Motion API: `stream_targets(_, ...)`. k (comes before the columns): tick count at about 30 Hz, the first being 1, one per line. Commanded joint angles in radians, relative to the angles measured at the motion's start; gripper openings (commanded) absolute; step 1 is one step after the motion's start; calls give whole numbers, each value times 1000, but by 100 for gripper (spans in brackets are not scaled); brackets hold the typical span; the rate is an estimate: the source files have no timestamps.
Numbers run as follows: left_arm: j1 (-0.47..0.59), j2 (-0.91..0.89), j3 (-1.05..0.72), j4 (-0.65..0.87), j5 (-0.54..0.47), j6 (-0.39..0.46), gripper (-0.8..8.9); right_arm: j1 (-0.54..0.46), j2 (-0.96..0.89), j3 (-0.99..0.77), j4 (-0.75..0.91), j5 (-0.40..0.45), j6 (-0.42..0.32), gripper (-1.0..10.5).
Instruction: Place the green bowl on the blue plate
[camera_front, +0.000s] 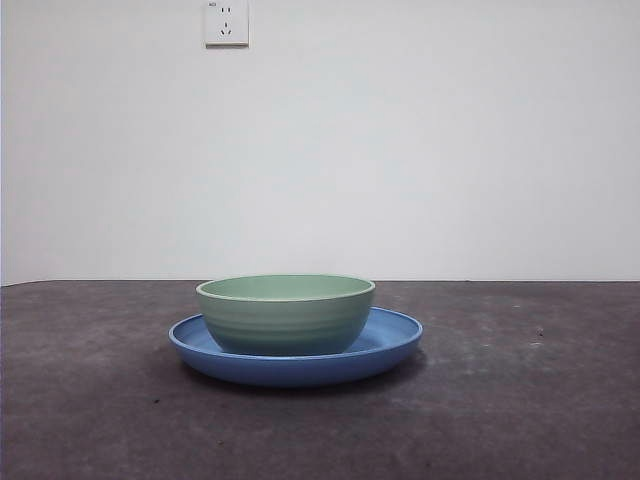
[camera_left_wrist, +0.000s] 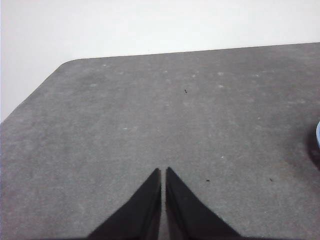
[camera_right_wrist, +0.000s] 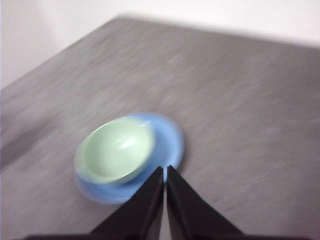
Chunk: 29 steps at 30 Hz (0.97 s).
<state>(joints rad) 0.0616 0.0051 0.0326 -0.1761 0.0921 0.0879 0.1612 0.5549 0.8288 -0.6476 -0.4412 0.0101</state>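
Note:
The green bowl (camera_front: 286, 313) stands upright on the blue plate (camera_front: 395, 337) in the middle of the table, a little left of the plate's centre. In the blurred right wrist view the bowl (camera_right_wrist: 117, 149) sits on the plate (camera_right_wrist: 170, 137) just beyond my right gripper (camera_right_wrist: 164, 170), which is shut, empty and apart from both. My left gripper (camera_left_wrist: 162, 171) is shut and empty over bare table; a sliver of the plate's rim (camera_left_wrist: 318, 135) shows at the edge of that view. Neither gripper shows in the front view.
The dark grey table (camera_front: 520, 400) runs to a white wall with a socket (camera_front: 226, 22) high up. The table's rounded far corner (camera_left_wrist: 70, 62) shows in the left wrist view.

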Motion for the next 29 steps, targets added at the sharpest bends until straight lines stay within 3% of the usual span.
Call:
stream_targets(1, 2, -2, -21, -8, 0, -2, 15, -89, -89, -110, 139, 5, -23, 6)
stream_targets(5, 2, -2, -21, -8, 0, -2, 15, -165, -227, -304, 336, 59, -24, 6)
stream_targets(12, 2, -2, -21, -8, 0, -2, 15, -201, -419, -611, 594, 196, -17, 6)
stream_targets(19, 2, -2, -21, -8, 0, -2, 15, -200, -524, -774, 618, 286, -14, 6)
stream_targets(29, 2, -2, -21, -8, -1, -2, 15, -200, -551, -818, 541, 289, 5, 6)
